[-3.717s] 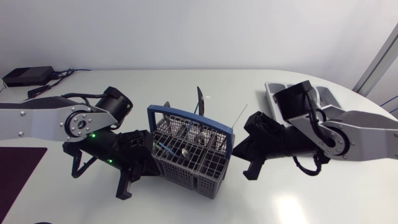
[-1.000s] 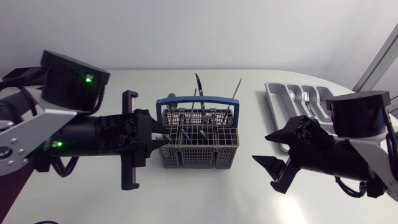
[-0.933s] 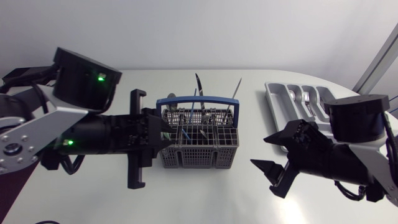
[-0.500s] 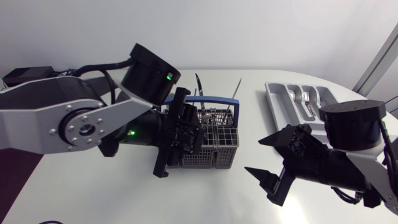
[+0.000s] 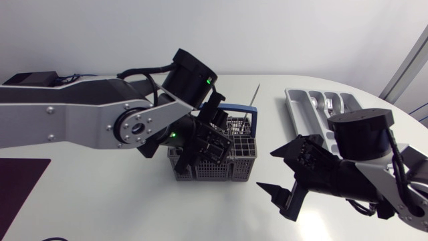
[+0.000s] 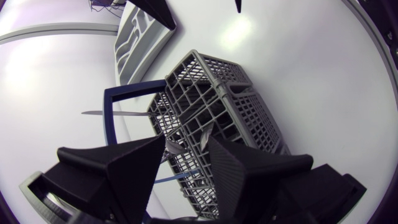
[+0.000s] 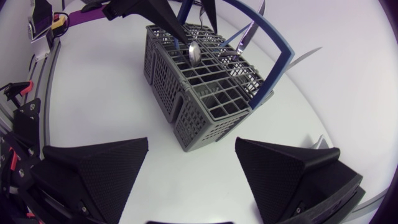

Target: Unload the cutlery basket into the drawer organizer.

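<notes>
The grey cutlery basket (image 5: 221, 171) with a blue handle (image 6: 118, 118) stands mid-table and holds several pieces; a knife (image 5: 256, 92) sticks up at its back. My left gripper (image 5: 209, 144) hangs open right above the basket, its fingers (image 6: 249, 174) apart over a spoon (image 6: 179, 148) and touching nothing. The grey drawer organizer (image 5: 294, 100) lies at the back right with forks (image 5: 322, 104) in it. My right gripper (image 5: 286, 175) stands wide open in front of the organizer, to the basket's right, and faces the basket (image 7: 205, 93) with nothing between its fingers (image 7: 106, 168).
A black box with cables (image 5: 30, 80) sits at the back left corner. A dark mat (image 5: 20, 184) lies at the front left. Bare white tabletop shows in front of the basket and between it and the organizer.
My left arm has swung in from the left and now hangs over the basket, its fingers parted. My right gripper has opened wider and shifted slightly toward the front.
</notes>
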Available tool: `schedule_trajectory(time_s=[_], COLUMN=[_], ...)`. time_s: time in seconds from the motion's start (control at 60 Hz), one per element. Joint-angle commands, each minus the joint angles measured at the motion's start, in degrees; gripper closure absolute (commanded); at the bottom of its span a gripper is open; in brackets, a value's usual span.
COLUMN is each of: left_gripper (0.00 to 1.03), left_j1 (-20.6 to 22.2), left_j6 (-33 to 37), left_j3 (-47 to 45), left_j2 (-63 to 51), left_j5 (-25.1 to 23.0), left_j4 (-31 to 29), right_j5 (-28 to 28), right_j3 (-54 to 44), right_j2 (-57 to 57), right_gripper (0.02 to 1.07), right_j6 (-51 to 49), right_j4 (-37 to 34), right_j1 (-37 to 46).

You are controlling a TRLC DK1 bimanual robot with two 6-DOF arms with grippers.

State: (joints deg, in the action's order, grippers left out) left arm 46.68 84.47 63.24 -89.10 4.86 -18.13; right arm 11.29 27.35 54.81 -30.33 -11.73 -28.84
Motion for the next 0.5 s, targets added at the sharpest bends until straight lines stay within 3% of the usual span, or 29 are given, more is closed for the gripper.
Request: schedule_trajectory(time_s=[0.0,0.133,0.2,0.333,0.483], left_gripper=[0.47,0.67,0.70,0.69,0.47], left_j1=[-0.3,-0.3,-0.4,-0.5,-0.3], left_j6=[4.3,5.7,6.4,6.5,5.6], left_j3=[1.6,1.4,1.3,1.4,1.6], left_j2=[-2.3,-2.7,-2.7,-1.7,1.9], left_j5=[0.7,0.8,1.1,1.1,1.1], left_j4=[0.7,1.3,1.3,1.0,-0.8], right_j5=[0.1,0.3,0.4,0.6,0.6], right_j3=[-0.5,-0.8,-0.8,-0.8,-1.2], right_j2=[1.4,2.8,3.4,4.0,4.7], right_gripper=[0.06,0.06,0.06,0.06,0.06], right_j6=[-1.3,-1.7,-1.7,-2.0,-2.1], right_j4=[0.7,1.5,2.0,2.2,2.8], right_j1=[-0.5,-0.4,-0.4,-0.4,-0.4])
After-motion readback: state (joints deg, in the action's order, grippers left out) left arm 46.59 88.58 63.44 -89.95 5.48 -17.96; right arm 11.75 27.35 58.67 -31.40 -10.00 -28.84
